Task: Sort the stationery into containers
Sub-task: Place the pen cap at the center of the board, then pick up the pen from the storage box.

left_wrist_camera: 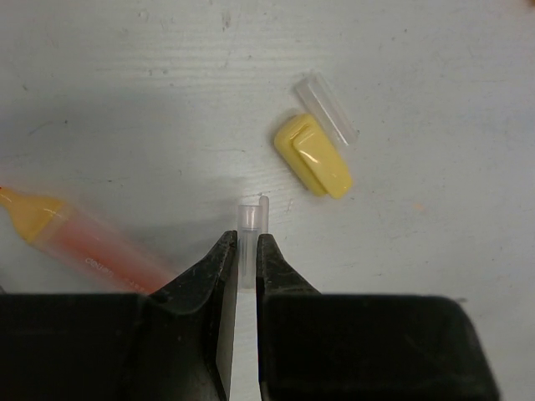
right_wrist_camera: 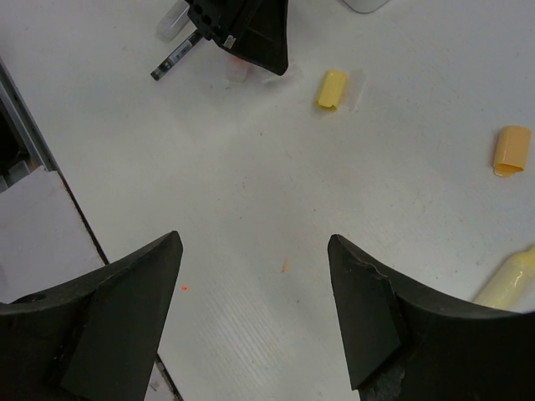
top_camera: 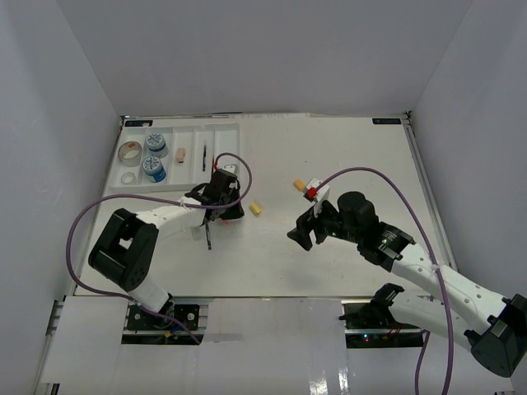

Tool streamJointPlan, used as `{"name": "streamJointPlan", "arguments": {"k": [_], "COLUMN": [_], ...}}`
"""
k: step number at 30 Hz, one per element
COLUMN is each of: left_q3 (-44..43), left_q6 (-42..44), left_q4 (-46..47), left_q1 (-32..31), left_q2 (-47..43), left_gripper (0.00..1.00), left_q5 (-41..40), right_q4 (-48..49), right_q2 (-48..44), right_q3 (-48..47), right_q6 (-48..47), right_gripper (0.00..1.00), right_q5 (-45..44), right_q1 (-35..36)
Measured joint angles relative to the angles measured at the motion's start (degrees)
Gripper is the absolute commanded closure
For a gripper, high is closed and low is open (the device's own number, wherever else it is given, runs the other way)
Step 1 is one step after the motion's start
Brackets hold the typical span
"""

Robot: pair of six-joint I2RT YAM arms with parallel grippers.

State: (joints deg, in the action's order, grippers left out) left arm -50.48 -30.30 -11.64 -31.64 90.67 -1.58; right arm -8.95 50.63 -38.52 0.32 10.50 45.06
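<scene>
The white tray [top_camera: 224, 141] sat in the far left corner of the surface [top_camera: 329, 271], close against the far and left edges. Its long compartments ran away from the arms. Two tubs [top_camera: 155, 144], a tape roll [top_camera: 129, 152] and a pink eraser [top_camera: 180, 155] lay in it, and a dark pen [top_camera: 203, 156] lay lengthwise in one slot.

Just off the tray's near right corner, the left claw [left_wrist_camera: 248, 238] was clenched on a thin clear pen [left_wrist_camera: 252, 215]. The pen's long axis ran in line with the fingers, and its pale end poked just past their tips. Beside it an orange marker [left_wrist_camera: 79, 242] lay slantwise, with its yellow end pointing away from the claw. Ahead and to the right, a yellow cap [left_wrist_camera: 313, 156] lay on a slant with a clear cap [left_wrist_camera: 326, 104] parallel just beside it.

The right claw [right_wrist_camera: 255, 242] stood wide apart, grasping nothing, over bare surface near the middle, well away from the near and right edges. An orange cap [right_wrist_camera: 512, 149] and a pale marker [right_wrist_camera: 508, 282] lay off to its one side.
</scene>
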Motion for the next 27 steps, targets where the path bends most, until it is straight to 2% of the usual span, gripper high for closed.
{"name": "streamJointPlan", "arguments": {"k": [4,5,9,17,21,24,27], "left_q3": [0.5,0.5,0.5,-0.3,-5.8,-11.4,-17.6], "left_q6": [-1.5,-1.7,-2.2,-2.1,0.0,2.4,4.7], "left_q4": [1.5,1.8,2.8,1.6,-2.1,-3.0,-3.9], "left_q1": [-0.4,-0.4,-0.4,-0.4,0.6,4.8,12.0], "left_q2": [0.8,1.0,1.6,1.9,1.6,1.3,1.8], "left_gripper": [0.69,0.63,0.53,0.50,0.50,0.55,0.60], "left_q5": [-1.0,-1.1,-1.4,-2.1,-3.5,-3.2,-2.1], "right_q4": [-0.3,-0.4,-0.6,-0.9,-1.2,-1.3,-1.3], "right_q2": [-0.7,-0.9,-1.4,-1.2,-1.2,-1.1,-1.1], "right_q3": [0.5,0.6,0.8,0.8,0.8,0.8,0.8], "right_q6": [0.5,0.6,0.8,0.8,0.8,0.8,0.8], "right_gripper": [0.23,0.23,0.23,0.23,0.23,0.23,0.23], "right_q5": [-0.1,-0.1,-0.1,-0.1,-0.1,-0.1,-0.1], "right_q1": [0.0,0.0,0.0,0.0,0.0,0.0,0.0]}}
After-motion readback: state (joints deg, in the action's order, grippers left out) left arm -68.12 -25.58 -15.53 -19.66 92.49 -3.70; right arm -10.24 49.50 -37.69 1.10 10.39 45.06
